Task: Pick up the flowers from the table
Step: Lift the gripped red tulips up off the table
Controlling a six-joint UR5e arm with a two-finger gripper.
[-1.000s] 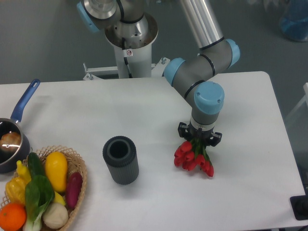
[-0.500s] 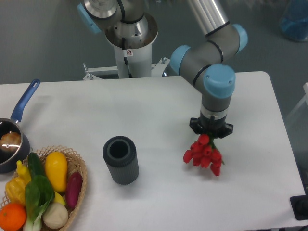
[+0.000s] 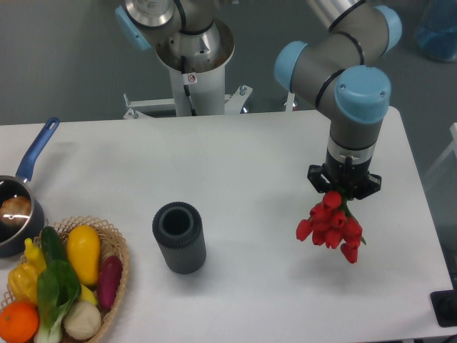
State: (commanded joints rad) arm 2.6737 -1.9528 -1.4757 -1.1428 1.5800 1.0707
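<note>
red flowers (image 3: 330, 223), white table (image 3: 235, 164), black pincer (image 3: 344, 191), dark grey ribbed cylinder (image 3: 178, 237), blue-handled pan (image 3: 21, 196)

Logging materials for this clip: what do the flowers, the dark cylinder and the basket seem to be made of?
The flowers in the hand: probably artificial, fabric or plastic, with uniformly red, matte blooms. The dark cylinder: matte dark grey with a ribbed wall and open top, likely plastic or rubber. The basket: woven tan wicker, going by the open weave at its rim.
</note>
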